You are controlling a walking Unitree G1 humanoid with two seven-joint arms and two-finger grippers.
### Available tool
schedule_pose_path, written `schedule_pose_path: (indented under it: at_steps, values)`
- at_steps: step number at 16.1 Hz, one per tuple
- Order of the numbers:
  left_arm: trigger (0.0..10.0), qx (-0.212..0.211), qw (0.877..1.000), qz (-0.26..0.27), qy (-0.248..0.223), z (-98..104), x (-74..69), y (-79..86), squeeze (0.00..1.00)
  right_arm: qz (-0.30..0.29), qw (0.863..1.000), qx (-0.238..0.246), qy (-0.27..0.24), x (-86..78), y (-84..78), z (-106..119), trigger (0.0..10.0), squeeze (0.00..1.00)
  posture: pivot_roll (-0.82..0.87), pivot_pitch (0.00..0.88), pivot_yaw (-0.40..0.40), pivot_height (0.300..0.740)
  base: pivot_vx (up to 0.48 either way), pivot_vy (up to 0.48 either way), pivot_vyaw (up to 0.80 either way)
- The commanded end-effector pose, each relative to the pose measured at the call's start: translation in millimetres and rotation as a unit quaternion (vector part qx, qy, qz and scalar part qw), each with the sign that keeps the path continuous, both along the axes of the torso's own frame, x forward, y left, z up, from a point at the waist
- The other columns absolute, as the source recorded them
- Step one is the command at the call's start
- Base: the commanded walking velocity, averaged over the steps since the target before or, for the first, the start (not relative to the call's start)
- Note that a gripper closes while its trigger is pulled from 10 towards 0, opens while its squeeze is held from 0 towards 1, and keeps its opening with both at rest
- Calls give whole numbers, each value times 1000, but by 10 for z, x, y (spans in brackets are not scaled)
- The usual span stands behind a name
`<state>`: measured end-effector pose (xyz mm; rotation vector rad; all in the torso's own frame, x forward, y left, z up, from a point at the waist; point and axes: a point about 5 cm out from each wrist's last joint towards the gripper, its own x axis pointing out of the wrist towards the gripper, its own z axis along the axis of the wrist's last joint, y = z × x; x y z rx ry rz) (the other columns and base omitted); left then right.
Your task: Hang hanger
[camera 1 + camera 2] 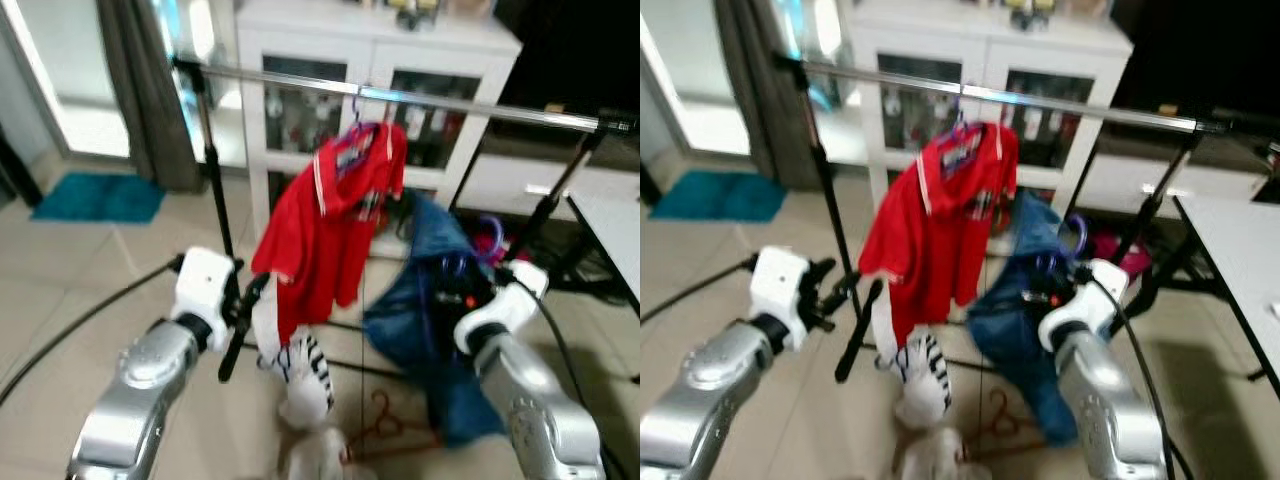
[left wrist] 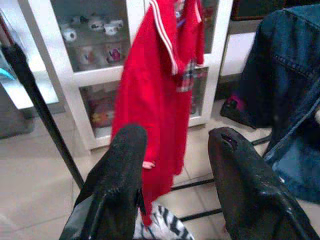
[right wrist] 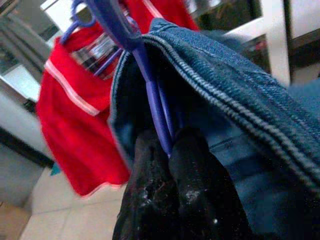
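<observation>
A metal clothes rail (image 1: 430,101) runs across the view on black stands. A red shirt (image 1: 335,220) hangs from it on a purple hanger (image 1: 352,120). To its right and lower, a blue denim garment (image 1: 425,300) sits on a second purple hanger (image 3: 150,90), whose hook (image 1: 490,236) is below the rail. My right gripper (image 3: 169,147) is shut on that hanger's stem, under the denim collar. My left gripper (image 2: 175,145) is open and holds nothing, low and left of the red shirt, near the rail's left stand (image 1: 215,190).
A white glass-door cabinet (image 1: 300,60) stands behind the rail. A striped cloth (image 1: 305,370), pale items and a brown hanger (image 1: 385,420) lie on the tiled floor. A white table (image 1: 610,230) is at right, with a teal mat (image 1: 100,196) and cables at left.
</observation>
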<state>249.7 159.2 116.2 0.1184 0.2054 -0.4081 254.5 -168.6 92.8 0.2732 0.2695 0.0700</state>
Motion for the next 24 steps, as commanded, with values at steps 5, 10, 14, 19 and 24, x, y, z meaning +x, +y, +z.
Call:
schedule_pose_path:
  at_steps: [5,10,14,19,24]
  values:
    - [10000,2,1000,-30,-1,0,-27,-104,0,-20,999,-20,-14,21,-146,72,10000,0,14,0,-49,740,376,0,0]
    - [10000,35,996,-80,-1,-22,-94,-147,0,-16,999,-32,-34,86,-122,195,10000,0,16,0,-51,740,128,0,0]
    - [10000,36,994,-105,-11,17,-105,-194,0,-33,997,-53,-56,199,-165,349,10000,0,14,0,-63,740,0,0,0]
    - [10000,37,992,-117,-22,112,-68,-178,0,-38,995,-82,-45,757,-173,520,10000,0,22,0,-58,740,0,0,0]
    - [10000,24,986,-158,-44,293,-81,-235,0,-36,993,-98,-52,1322,-105,788,10000,0,43,19,-58,740,0,0,0]
